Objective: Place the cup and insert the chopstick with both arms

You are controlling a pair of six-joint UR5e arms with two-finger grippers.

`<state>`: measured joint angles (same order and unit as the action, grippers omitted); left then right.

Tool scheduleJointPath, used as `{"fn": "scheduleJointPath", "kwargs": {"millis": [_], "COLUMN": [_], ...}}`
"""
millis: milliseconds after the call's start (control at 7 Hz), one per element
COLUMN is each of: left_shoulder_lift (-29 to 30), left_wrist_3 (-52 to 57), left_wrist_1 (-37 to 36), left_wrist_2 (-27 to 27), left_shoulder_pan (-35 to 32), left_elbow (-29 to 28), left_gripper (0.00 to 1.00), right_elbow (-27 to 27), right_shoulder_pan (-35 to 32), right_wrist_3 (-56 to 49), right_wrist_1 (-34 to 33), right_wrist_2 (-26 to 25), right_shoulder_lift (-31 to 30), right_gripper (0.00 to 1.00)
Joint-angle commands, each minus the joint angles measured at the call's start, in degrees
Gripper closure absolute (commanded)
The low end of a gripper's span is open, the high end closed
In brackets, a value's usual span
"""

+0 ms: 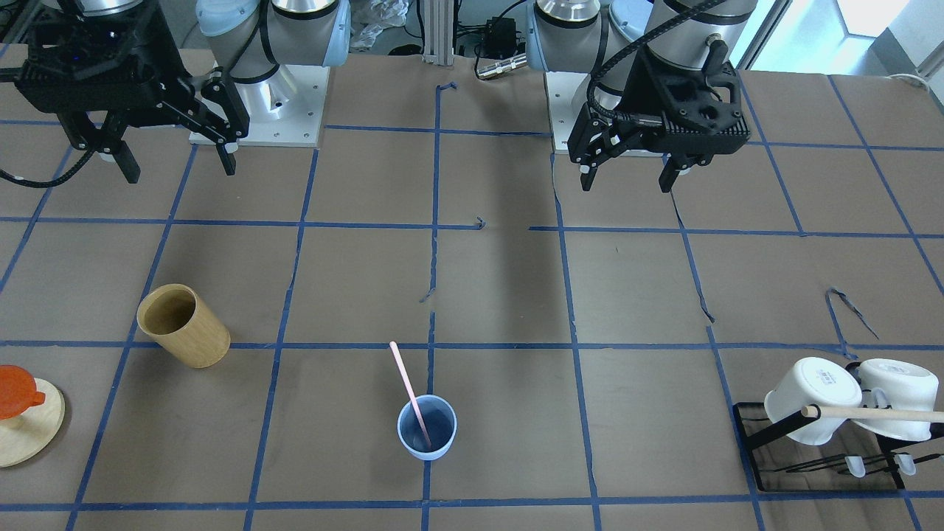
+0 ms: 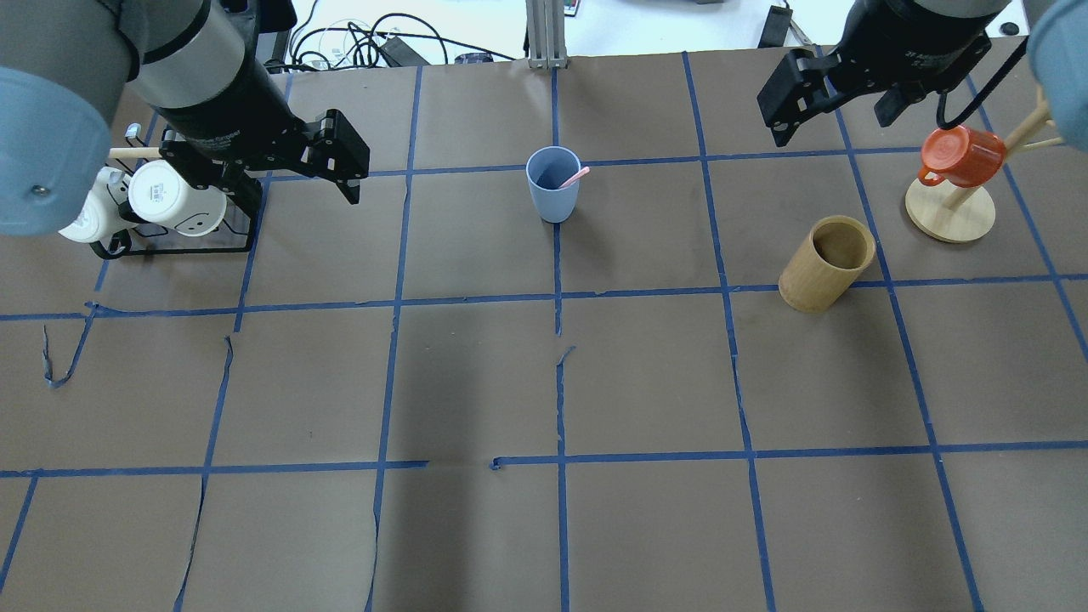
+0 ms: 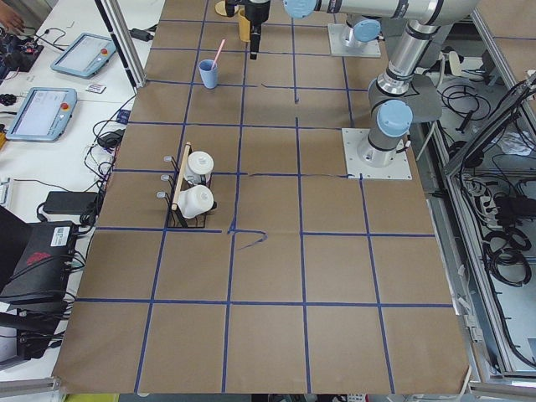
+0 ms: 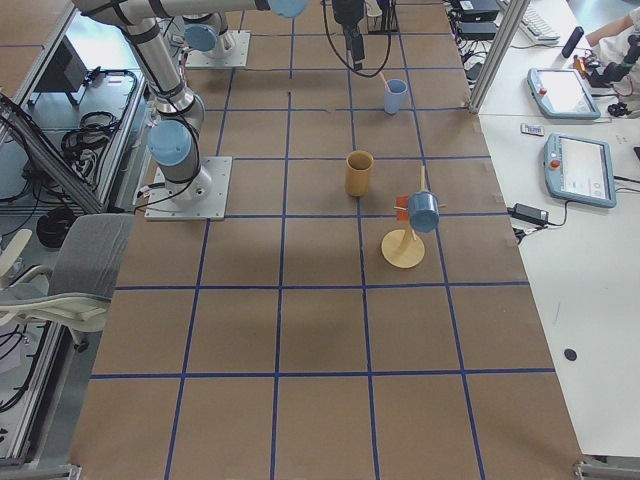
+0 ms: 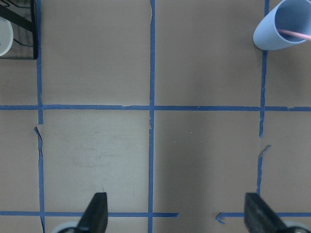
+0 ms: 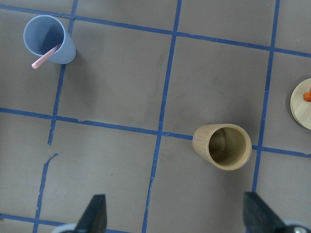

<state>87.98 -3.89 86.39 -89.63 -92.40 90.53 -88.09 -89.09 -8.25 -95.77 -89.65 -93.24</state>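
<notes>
The light-blue cup [image 1: 427, 428] stands upright on the table's centre line, on the operators' side. It also shows in the overhead view [image 2: 553, 184], left wrist view [image 5: 282, 26] and right wrist view [image 6: 49, 39]. The pale-pink chopstick [image 1: 410, 393] leans inside it, its top sticking out over the rim [image 2: 575, 178]. My left gripper [image 1: 628, 173] hangs open and empty, high above the table near its base. My right gripper [image 1: 179, 166] is also open and empty, high up near its own base. Both are far from the cup.
A tan wooden cylinder cup [image 1: 184, 326] stands on my right side. An orange mug hangs on a wooden stand [image 1: 22, 417] at the right edge. A black rack [image 1: 815, 450] with two white mugs [image 1: 813, 398] and a wooden rod sits at my left edge.
</notes>
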Motion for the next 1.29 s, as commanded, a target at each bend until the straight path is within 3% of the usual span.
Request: {"fn": "scheduleJointPath", "kwargs": {"millis": [0,1143], "left_shoulder_lift": [0.0,-0.2], "left_wrist_3": [0.0,0.0], "left_wrist_1": [0.0,0.0], "left_wrist_2": [0.2,0.1], "left_shoulder_pan": [0.0,-0.1], "left_elbow": [-0.1,0.0], "left_gripper": [0.00,0.00], "right_elbow": [0.0,0.0], "right_shoulder_pan": [0.0,0.0], "right_wrist_3": [3.7,3.2], "right_wrist_1": [1.5,1.3], "right_wrist_2": [0.1,0.2], "right_shoulder_lift": [-0.1,0.6], "right_gripper": [0.00,0.00]}}
